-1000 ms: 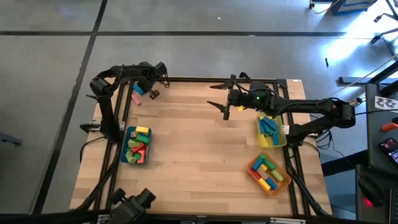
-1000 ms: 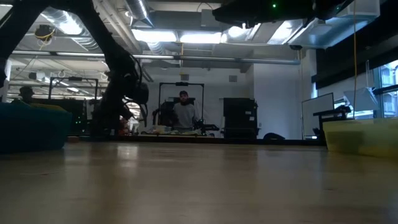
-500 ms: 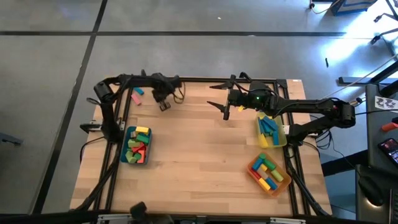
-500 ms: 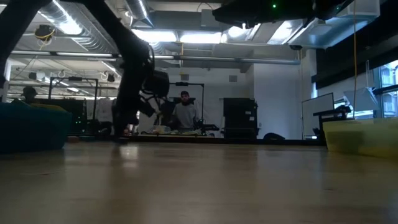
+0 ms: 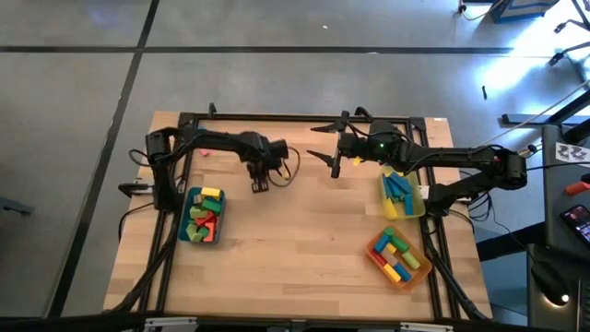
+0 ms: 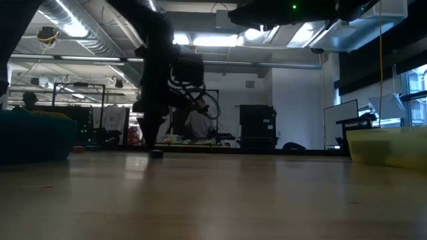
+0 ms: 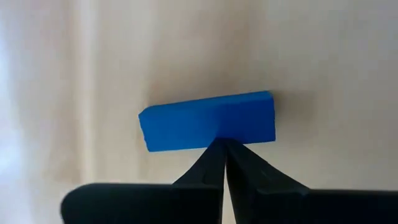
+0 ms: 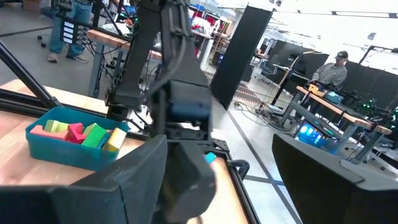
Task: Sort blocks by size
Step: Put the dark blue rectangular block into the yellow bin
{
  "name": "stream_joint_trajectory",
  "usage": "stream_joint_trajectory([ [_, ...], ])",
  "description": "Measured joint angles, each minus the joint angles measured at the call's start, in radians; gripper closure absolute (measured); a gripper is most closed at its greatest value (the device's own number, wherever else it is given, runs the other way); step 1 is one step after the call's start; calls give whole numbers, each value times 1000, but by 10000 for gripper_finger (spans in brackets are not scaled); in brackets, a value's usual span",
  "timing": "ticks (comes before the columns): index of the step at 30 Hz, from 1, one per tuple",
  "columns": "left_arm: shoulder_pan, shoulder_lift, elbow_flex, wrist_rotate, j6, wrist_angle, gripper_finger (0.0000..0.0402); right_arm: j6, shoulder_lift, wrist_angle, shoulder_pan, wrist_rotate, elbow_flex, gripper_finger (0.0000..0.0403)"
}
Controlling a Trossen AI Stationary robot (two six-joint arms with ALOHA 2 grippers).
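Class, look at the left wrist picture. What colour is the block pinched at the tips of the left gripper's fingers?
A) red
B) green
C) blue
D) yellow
C: the left gripper has its fingertips shut on the edge of a blue block, seen against the pale table.

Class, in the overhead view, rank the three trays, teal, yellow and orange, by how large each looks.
1. Orange tray, looks largest.
2. Teal tray and yellow tray look about alike; the right arm hides part of the yellow one, so I would not rank them.
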Motion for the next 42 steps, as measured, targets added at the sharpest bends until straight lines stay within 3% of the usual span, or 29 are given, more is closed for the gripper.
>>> stream_joint_trajectory([
  [6, -90, -11, 99, -31, 15, -102, 401, -1, 0, -17, 0, 0, 0, 109],
  [15, -126, -73, 113, -46, 362, -98, 385, -7, 0, -36, 0, 43, 0, 109],
  [25, -116, -66, 48, -51, 610, 7, 268, -8, 0, -49, 0, 49, 0, 109],
  [30, -116, -66, 15, -52, 632, 45, 214, -8, 0, -53, 0, 49, 0, 109],
  [42, -92, -67, -88, -50, 724, 191, 192, -8, 0, -50, 0, 49, 0, 109],
])
